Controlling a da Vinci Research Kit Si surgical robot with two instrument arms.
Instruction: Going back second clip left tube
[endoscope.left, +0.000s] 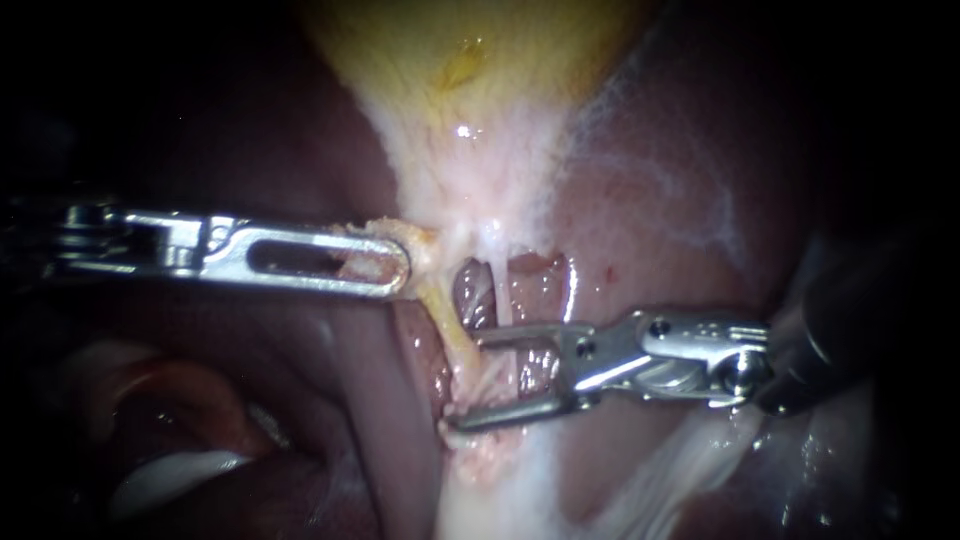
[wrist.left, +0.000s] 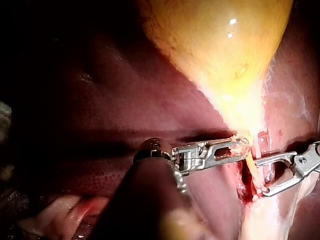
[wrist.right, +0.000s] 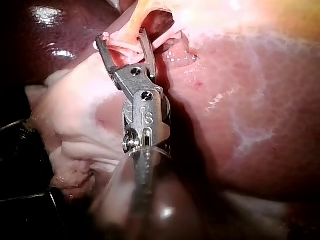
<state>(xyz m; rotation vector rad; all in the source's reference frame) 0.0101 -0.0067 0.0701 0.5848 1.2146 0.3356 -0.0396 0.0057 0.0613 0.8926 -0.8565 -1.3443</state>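
Right instrument (endoscope.left: 465, 380) spread wide at the left tube (endoscope.left: 442, 318); left instrument (endoscope.left: 395, 262) clamped on the gallbladder (endoscope.left: 470, 60).

In the endoscope view the left instrument's hand is closed on pale tissue at the narrow lower end of the yellow gallbladder. The right instrument's hand stands apart and grips nothing. The left tube, a thin yellowish strand, runs down from the gallbladder and passes between that hand's two halves. A paler tube (endoscope.left: 498, 290) lies just beside it, over the dark liver (endoscope.left: 280, 160).

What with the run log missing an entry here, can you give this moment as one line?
left instrument: shut on gallbladder neck tissue | right instrument: open, straddling a tube
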